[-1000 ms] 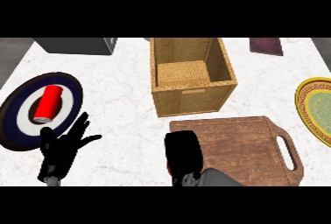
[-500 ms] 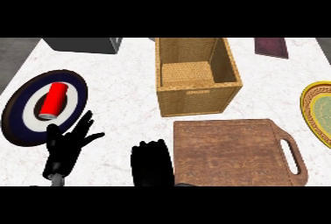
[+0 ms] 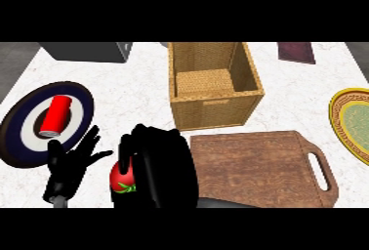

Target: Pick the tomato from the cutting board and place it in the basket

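The red tomato (image 3: 119, 178) with its green stalk shows at the left side of my right hand (image 3: 162, 163), whose fingers curl round it. Hand and tomato hang over the counter just left of the wooden cutting board (image 3: 259, 166), which has nothing on it. The open woven basket (image 3: 213, 105) stands behind the board, straight beyond my right hand, and its inside is bare. My left hand (image 3: 72, 166) rests open at the lower left, fingers spread, next to the tomato.
A dark blue and white plate (image 3: 25, 114) at the left carries a red can (image 3: 55, 114). A yellow and green plate (image 3: 353, 122) lies at the right edge. A dark box (image 3: 86, 51) stands back left and a dark maroon item (image 3: 297, 52) back right.
My right hand has moved left, off the cutting board's left edge, and the tomato now shows in its grasp. The left hand has hardly moved.
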